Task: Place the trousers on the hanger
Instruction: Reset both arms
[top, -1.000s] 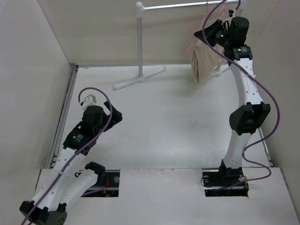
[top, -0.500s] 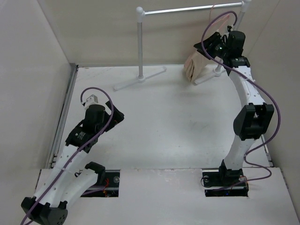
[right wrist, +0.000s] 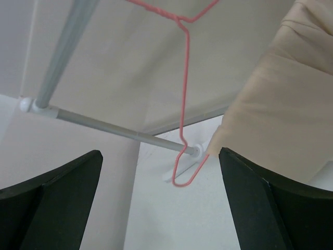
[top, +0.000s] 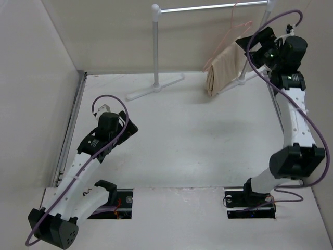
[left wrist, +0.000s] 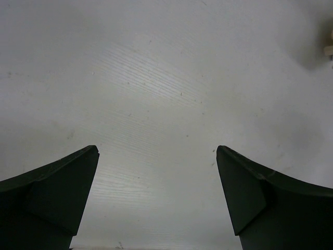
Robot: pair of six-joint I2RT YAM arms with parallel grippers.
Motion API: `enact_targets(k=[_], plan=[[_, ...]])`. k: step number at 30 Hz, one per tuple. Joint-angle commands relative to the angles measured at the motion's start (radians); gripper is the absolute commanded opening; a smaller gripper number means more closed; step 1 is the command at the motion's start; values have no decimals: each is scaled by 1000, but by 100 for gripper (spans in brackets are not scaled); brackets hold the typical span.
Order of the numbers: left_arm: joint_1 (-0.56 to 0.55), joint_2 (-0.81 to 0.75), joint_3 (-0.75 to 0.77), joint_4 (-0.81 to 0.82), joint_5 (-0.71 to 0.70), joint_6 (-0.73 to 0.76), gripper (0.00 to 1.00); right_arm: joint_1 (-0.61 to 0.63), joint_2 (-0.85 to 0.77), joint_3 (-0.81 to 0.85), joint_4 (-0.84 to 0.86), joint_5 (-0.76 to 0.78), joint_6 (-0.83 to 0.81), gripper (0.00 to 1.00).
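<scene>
Hovering over the table [left wrist: 156, 78], your left gripper [left wrist: 157, 151] gaped, holding nothing; the trousers [top: 223, 65] hung draped on the hanger [right wrist: 186, 78] from the rack bar [top: 208, 7] — your right gripper [right wrist: 159, 152], fingers spread, had already let go; next you'd withdraw without snagging wire.

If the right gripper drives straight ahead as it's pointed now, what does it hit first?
Probably the hanger, whose wire shoulder runs just right of centre between the open jaws; the rack post seems behind it. Depth is unclear.
</scene>
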Motion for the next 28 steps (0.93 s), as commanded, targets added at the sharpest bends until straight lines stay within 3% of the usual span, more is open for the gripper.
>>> enact_targets(k=[1, 10, 16, 22, 28], plan=[[-2, 27, 47, -11, 7, -1, 100, -4, -186, -131, 37, 10, -28, 100], [-79, 94, 16, -4, 8, -6, 100, 11, -608, -777, 19, 175, -73, 100], [-120, 107, -45, 44, 8, -2, 100, 8, -800, -1050, -157, 290, -93, 100], [-171, 150, -84, 104, 8, -6, 100, 31, -922, -1225, -263, 366, -12, 100], [-214, 228, -53, 131, -6, -2, 100, 83, -950, -1230, -322, 396, -8, 100]])
